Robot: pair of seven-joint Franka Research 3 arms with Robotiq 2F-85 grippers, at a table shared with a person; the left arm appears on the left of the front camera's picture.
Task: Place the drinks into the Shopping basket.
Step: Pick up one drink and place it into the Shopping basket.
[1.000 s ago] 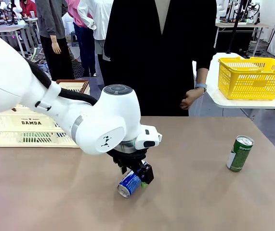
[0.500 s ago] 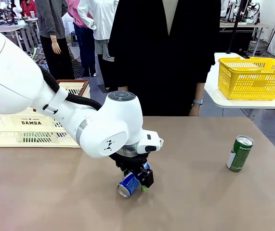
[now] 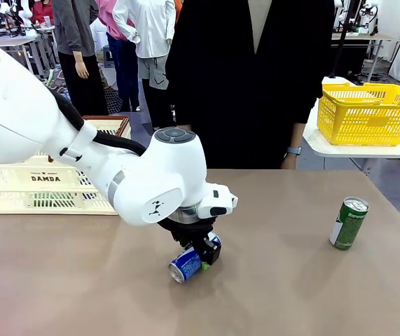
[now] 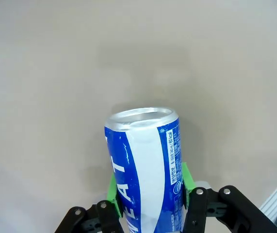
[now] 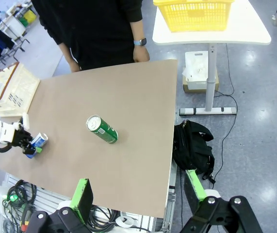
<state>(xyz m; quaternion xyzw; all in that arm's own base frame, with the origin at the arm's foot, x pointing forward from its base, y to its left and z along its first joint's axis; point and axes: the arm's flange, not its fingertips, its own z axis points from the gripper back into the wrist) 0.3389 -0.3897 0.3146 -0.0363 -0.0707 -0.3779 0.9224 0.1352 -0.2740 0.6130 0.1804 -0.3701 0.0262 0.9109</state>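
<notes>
A blue-and-white drink can (image 3: 184,266) lies on its side near the middle of the brown table. My left gripper (image 3: 204,253) is shut on it from above. In the left wrist view the green pads (image 4: 112,192) press both sides of the can (image 4: 145,160), silver end pointing away. A green can (image 3: 348,223) stands upright at the right of the table, apart from both grippers. The cream Shopping basket (image 3: 45,183) marked "DAMDA" stands at the far left. My right gripper (image 5: 139,189) hangs open high off the table's right side.
A person in black (image 3: 249,84) stands at the far edge of the table, hands low. A yellow mesh basket (image 3: 369,112) rests on a white side table at the right. A black bag (image 5: 192,148) lies on the floor beside the table.
My left gripper's jaws have closed onto the blue-and-white can, which shifted slightly. The person's hand has dropped lower. The green can has not moved.
</notes>
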